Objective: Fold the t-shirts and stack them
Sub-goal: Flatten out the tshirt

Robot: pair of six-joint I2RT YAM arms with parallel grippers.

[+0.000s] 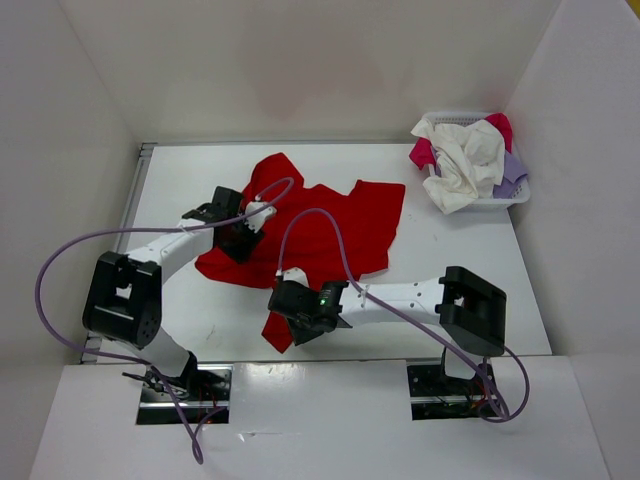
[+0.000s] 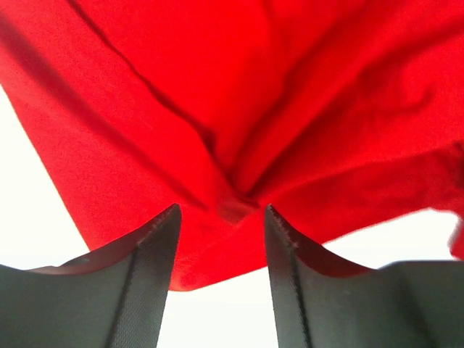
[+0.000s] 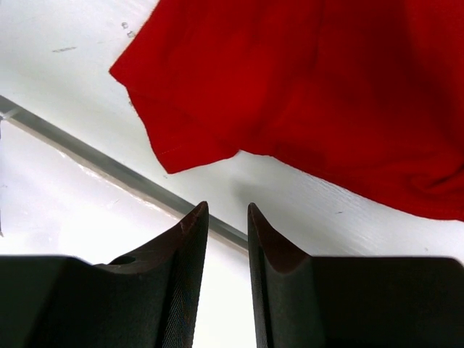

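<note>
So there's a white plastic mesh basket (image 1: 518, 197) parked in the far right corner of the white table (image 1: 460, 265), plain white walls (image 1: 300, 60) boxing it in, metal rail (image 1: 137, 190) along the left edge.

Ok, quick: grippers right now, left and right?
Left gripper: open, holding nothing, over the red t-shirt.
Right gripper: open, empty.
</note>
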